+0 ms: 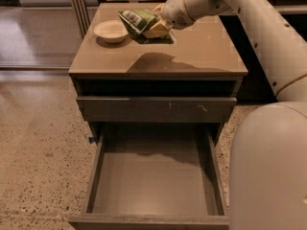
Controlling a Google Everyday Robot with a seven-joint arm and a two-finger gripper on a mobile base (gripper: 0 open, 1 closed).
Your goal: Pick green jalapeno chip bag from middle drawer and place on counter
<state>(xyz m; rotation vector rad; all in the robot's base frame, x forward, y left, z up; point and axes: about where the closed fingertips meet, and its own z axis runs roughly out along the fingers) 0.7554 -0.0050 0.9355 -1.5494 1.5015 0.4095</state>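
The green jalapeno chip bag [138, 23], green foil with a white printed panel, is held tilted just above the far part of the tan counter [201, 51]. My gripper [157, 27] is shut on the bag's right end, reaching in from the upper right on the white arm. The dark-grey middle drawer [153, 181] is pulled fully open below, and its flat floor is bare.
A white bowl [111, 31] sits on the counter just left of the bag. A closed grey drawer front [156, 109] with small pale scratches lies above the open drawer. My white arm and body [268, 166] fill the right side. Speckled floor lies to the left.
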